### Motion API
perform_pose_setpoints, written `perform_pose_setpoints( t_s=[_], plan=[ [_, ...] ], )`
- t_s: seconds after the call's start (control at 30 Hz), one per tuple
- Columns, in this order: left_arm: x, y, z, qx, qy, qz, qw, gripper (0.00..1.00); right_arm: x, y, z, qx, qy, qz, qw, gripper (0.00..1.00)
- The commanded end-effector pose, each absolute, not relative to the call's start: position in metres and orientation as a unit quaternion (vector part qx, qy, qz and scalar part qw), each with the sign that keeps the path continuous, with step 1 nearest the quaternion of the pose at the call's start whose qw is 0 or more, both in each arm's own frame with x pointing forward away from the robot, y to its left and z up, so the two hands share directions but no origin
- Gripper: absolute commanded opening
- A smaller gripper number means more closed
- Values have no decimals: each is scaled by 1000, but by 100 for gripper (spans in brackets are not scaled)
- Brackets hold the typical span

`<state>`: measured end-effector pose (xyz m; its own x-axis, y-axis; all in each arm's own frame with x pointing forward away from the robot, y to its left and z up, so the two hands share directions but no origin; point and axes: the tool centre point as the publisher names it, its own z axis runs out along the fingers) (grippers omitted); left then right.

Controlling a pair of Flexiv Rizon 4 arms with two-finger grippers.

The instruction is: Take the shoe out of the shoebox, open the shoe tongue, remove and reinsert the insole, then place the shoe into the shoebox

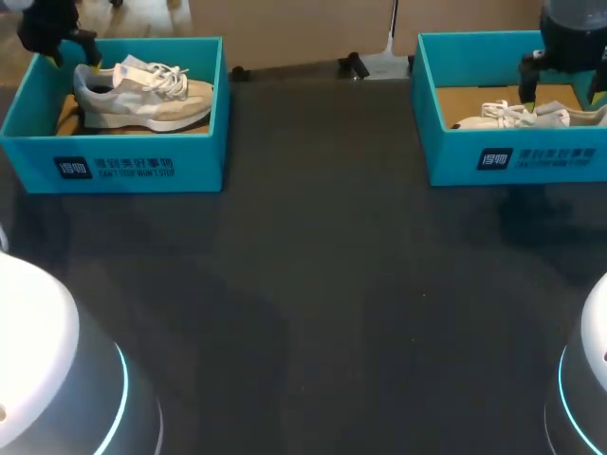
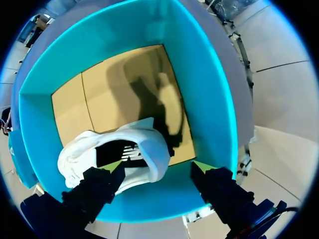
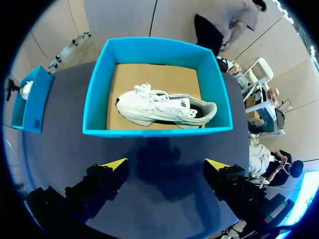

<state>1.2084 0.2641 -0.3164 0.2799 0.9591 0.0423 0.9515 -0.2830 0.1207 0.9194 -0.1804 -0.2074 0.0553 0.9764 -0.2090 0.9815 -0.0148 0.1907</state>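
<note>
Left claw (image 2: 158,167) gapes over the shoe (image 2: 79,154) heel, shown both head-side and wrist-side.

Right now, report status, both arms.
Left jaws open over left shoe in left shoebox. Right jaws open above right shoebox, right shoe inside. Nothing obstructing.

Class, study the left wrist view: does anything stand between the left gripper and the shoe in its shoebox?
Nothing visible does. The shoebox has no lid, and the left gripper hangs open directly over the heel end of the shoe.
</note>
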Motion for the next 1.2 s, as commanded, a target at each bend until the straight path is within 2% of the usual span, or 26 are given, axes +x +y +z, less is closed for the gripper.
perform_pose_setpoints(
  t_s=[0.03, 0.3, 0.5, 1.07, 1.2],
  plan=[
    [1219, 265, -326, 800, 597, 44, 34, 78, 919, -181, -208, 712, 687, -9, 143, 100],
    [1218, 266, -336, 800, 598, 39, 32, 69, 919, -181, -208, 712, 687, -9, 143, 100],
    [1211, 271, -344, 795, 605, 34, 22, 72, 919, -181, -208, 712, 687, -9, 143, 100],
    [1204, 270, -373, 774, 633, 21, 21, 72, 919, -181, -208, 712, 687, -9, 143, 100],
    [1206, 271, -378, 770, 638, 11, 19, 65, 919, -181, -208, 712, 687, -9, 143, 100]
  ],
)
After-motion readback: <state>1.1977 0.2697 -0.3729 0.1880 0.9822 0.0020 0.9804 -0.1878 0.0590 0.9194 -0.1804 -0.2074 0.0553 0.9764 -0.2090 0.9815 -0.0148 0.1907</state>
